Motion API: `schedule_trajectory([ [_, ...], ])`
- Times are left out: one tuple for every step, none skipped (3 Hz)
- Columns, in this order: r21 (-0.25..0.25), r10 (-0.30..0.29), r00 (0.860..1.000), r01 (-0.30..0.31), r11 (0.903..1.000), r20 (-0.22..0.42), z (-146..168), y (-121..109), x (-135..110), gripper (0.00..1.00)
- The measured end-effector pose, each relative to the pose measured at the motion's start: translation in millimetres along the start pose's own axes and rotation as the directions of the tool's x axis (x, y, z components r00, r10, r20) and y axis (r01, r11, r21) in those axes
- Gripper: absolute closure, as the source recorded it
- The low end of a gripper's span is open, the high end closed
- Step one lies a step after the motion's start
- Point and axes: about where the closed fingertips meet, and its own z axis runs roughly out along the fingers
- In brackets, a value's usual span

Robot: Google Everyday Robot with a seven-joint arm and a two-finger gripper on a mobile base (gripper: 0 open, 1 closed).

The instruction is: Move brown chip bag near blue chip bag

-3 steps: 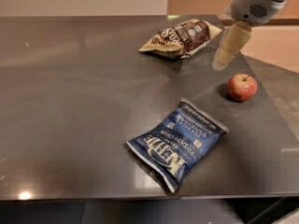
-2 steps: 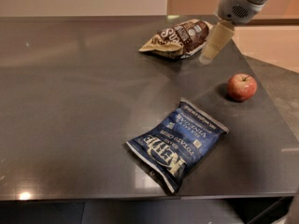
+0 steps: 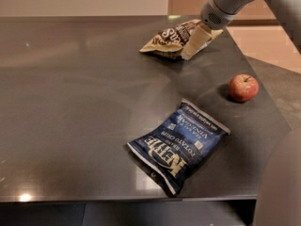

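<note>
The brown chip bag (image 3: 171, 39), dark brown with tan edges and white lettering, lies crinkled at the far side of the dark table. My gripper (image 3: 194, 45) hangs from the grey arm at the upper right, its cream fingers (image 3: 197, 39) right over the bag's right end, covering part of it. The blue chip bag (image 3: 179, 143), dark navy with white "Kettle" lettering, lies flat near the table's front edge, well apart from the brown bag.
A red apple (image 3: 243, 87) sits near the table's right edge, between the two bags and to their right. The dark table (image 3: 75, 102) has an angled right corner and a front edge just below the blue bag.
My gripper has moved left and away from me, from above the apple's side of the table to the brown bag's right end. The bags and the apple have not moved.
</note>
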Motion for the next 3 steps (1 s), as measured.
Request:
schedule_trajectory([
  [0.029, 0.061, 0.998, -0.061, 0.9977, 0.002, 30.0, -11.6, -7.3, 0.00],
  [0.030, 0.090, 0.996, -0.090, 0.9955, 0.001, 53.2, -12.2, -16.2, 0.00],
  [0.016, 0.099, 0.995, -0.099, 0.9950, 0.002, 69.0, -4.7, -25.7, 0.00],
])
